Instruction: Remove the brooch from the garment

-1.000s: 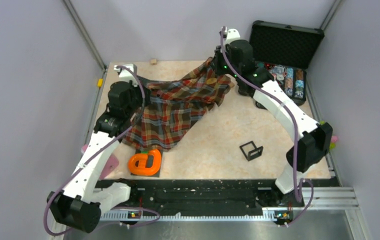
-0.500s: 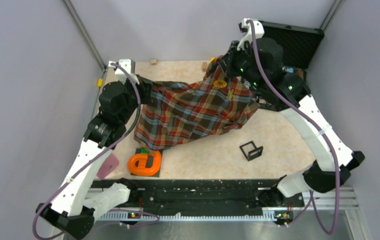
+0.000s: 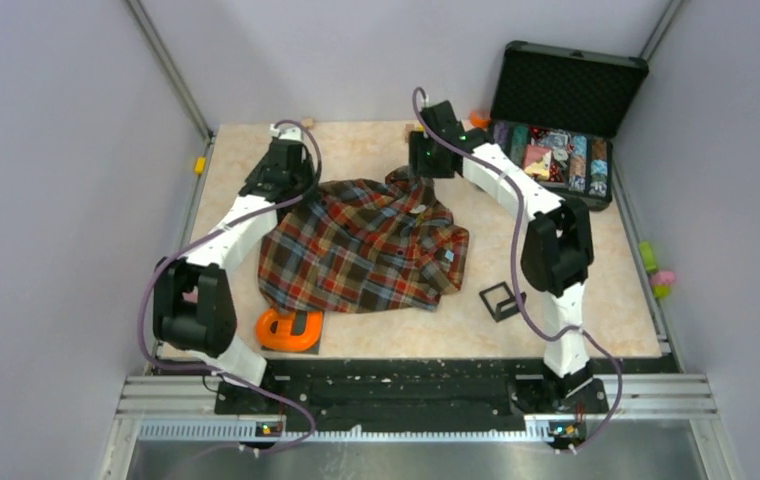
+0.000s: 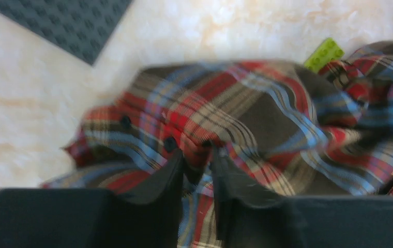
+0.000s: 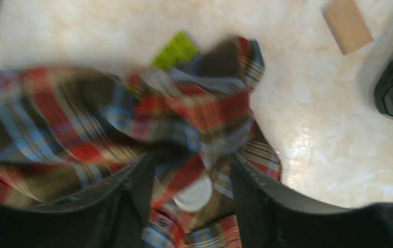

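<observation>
The plaid garment (image 3: pixel 361 248) lies crumpled on the table between the two arms. My left gripper (image 3: pixel 299 192) is at its far left edge. In the left wrist view its fingers (image 4: pixel 197 155) stand slightly apart over the garment (image 4: pixel 267 108), with a red fold in the narrow gap. My right gripper (image 3: pixel 419 180) is over the garment's far right corner. In the right wrist view it (image 5: pixel 192 171) is open wide, and the brooch (image 5: pixel 194 195), a small white disc, sits on the garment (image 5: pixel 55 113) between the fingers. The wrist views are blurred.
An open black case of folded fabrics (image 3: pixel 556 150) stands at the back right. A small black square tray (image 3: pixel 502 300) and an orange object (image 3: pixel 291 328) lie near the front. A green brick (image 5: pixel 175 50), a wooden block (image 5: pixel 347 18) and a dark studded plate (image 4: pixel 60 23) lie by the garment.
Both arms held the garment stretched in the air; it now lies on the table. Both grippers have opened, and the arms have swung in and down.
</observation>
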You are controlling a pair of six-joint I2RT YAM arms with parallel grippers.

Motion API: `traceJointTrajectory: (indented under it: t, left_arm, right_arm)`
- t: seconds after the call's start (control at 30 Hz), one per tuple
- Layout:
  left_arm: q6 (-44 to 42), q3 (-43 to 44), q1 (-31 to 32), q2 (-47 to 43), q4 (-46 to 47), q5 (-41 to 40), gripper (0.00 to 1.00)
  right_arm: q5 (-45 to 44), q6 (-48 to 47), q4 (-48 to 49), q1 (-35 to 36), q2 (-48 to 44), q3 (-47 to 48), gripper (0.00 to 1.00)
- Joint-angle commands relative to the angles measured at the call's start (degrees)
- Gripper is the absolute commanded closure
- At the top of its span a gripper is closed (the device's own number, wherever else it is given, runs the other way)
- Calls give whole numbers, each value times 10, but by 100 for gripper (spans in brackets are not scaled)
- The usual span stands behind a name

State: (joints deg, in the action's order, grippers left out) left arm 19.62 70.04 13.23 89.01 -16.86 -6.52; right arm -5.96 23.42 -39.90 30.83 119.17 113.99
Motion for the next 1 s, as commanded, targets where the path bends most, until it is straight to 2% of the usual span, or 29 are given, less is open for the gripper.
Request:
traceJointTrajectory:
  t: [0.0,0.07,0.1,0.13,0.27,0.33,0.43,0.5,0.53,0.73,0.9,0.97]
  left_arm:
    - [-5,20,5,12,1,9,57]
    - [-20,-8,8,-8,31,5,38]
    - [-23,-19,10,-20,43,4,32]
    - [-26,-27,14,-31,49,3,30]
    - [-55,-33,50,-60,59,-2,29]
    - [-76,-38,74,-73,77,6,29]
    - [-116,-43,98,-72,122,123,32]
    - [-146,-30,111,-52,127,227,32]
    - [-159,-23,116,-40,123,250,31]
    - [-191,50,133,71,77,284,29]
    - [-198,105,137,159,65,278,32]
    - [-171,113,137,178,78,279,35]
  right_arm:
    - [28,-18,70,-7,-56,-63,39]
    - [25,-35,126,-9,-117,-149,39]
    - [25,-43,153,-9,-145,-189,39]
    - [24,-48,175,-10,-169,-227,38]
    - [33,-65,226,-11,-227,-327,35]
    - [47,-68,244,-13,-236,-356,41]
    - [57,-70,248,-13,-222,-363,45]
    - [71,-63,240,-13,-214,-357,47]
    - [70,-56,245,-14,-216,-363,47]
    - [158,58,374,-69,-285,-481,48]
    - [134,106,402,-71,-306,-528,49]
    - [125,135,425,-71,-304,-545,52]
